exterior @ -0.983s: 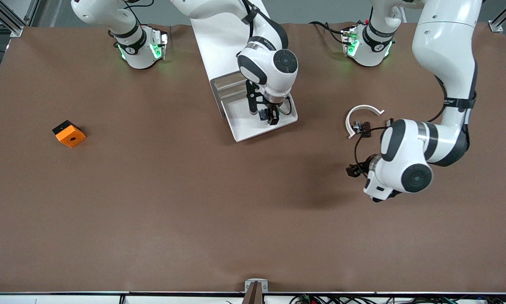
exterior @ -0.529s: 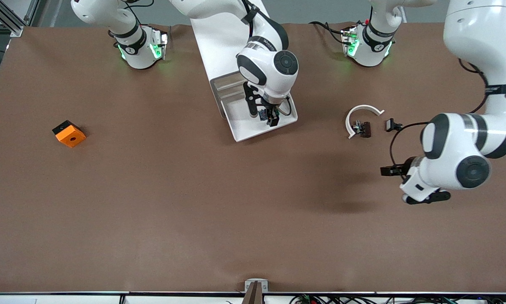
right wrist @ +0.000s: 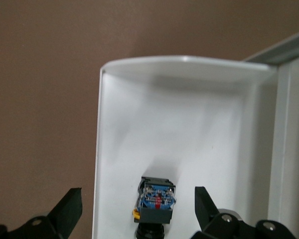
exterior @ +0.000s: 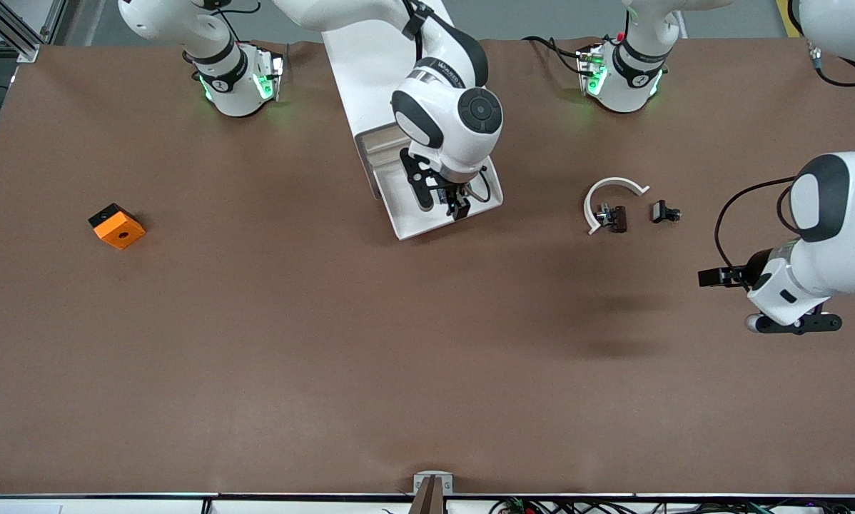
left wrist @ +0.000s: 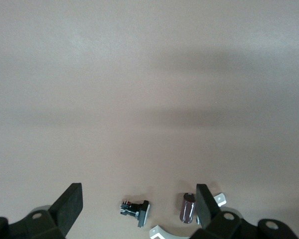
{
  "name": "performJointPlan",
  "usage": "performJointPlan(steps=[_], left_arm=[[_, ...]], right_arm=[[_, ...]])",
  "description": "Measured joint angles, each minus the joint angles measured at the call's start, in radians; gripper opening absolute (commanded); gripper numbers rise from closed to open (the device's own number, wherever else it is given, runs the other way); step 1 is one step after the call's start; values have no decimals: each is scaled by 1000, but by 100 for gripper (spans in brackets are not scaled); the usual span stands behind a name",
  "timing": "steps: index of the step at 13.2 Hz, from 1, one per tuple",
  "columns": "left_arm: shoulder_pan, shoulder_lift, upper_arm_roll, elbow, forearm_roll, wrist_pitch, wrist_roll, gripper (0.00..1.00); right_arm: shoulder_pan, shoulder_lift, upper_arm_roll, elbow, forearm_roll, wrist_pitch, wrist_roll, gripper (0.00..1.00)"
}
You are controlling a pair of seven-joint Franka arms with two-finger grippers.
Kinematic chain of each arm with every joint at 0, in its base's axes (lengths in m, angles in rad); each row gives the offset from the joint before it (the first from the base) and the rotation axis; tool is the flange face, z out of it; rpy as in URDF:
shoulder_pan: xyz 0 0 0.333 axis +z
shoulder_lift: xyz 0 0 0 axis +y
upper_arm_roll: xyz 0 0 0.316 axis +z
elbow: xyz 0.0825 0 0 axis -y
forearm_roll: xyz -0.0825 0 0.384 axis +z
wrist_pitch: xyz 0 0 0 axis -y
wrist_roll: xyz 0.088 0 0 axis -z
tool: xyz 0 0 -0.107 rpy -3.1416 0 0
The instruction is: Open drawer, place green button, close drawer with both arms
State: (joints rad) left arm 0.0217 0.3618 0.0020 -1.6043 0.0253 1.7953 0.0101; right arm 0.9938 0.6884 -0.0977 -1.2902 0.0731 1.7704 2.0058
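Right gripper, fingers apart, hangs over the open drawer at upper centre of the front view; the button lies in the drawer, unheld. Left gripper, fingers apart and empty, hovers at the right edge, mid-height.

- An orange cube with a hole in its top and a black side sits on my brown table, toward my right arm's end.
- A white arc lies toward my left arm's end, curved around a dark brown part that touches its open side.
- Just beside that pair, a small black piece lies apart from them, closer to the table's end.
- My left wrist view also catches the black piece and the brown part.
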Motion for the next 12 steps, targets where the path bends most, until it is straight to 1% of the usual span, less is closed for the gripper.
performJointPlan(steps=[3, 6, 12], left_arm=[[32, -78, 0, -37, 0, 0, 59, 100], [38, -162, -1, -70, 0, 1, 68, 100], [29, -310, -6, -116, 0, 0, 69, 100]], right_arm=[[-64, -35, -11, 42, -20, -71, -232, 100], [-170, -132, -14, 53, -74, -174, -479, 100], [-418, -308, -18, 51, -81, -306, -1000, 100]])
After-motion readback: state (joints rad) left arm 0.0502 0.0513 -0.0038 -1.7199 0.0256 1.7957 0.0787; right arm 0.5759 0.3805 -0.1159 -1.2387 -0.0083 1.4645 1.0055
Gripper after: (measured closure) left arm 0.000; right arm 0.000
